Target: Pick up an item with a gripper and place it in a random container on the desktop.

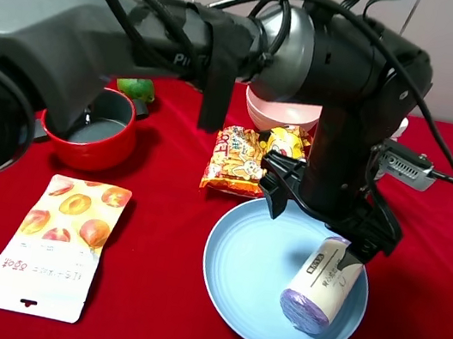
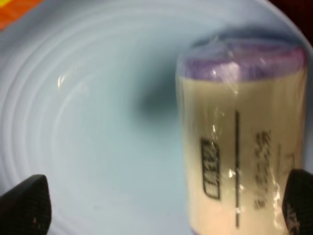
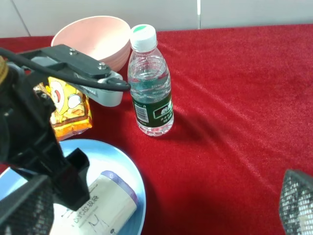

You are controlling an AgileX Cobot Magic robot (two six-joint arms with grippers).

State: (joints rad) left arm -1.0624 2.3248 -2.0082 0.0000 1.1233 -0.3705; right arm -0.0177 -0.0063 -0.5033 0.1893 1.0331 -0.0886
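Note:
The roll of pale purple bags (image 1: 322, 283) with its cream label lies on its side in the right part of the light blue plate (image 1: 249, 269). My left gripper (image 1: 326, 225) has reached across to the plate and hangs just above the roll's far end. It is open, with one finger on each side. In the left wrist view its fingertips (image 2: 24, 205) stand wide apart over the roll (image 2: 244, 147) and the plate (image 2: 98, 122). My right gripper (image 3: 161, 205) is open and empty, to the right of the plate (image 3: 122, 166) and the roll (image 3: 98, 210).
An orange-yellow chip bag (image 1: 236, 162) touches the plate's far edge, with a pink bowl (image 1: 279, 113) behind it. A water bottle (image 3: 149, 83) stands right of the bowl. A red pot (image 1: 95, 126) and a peach-printed pouch (image 1: 54, 241) sit on the left of the red cloth.

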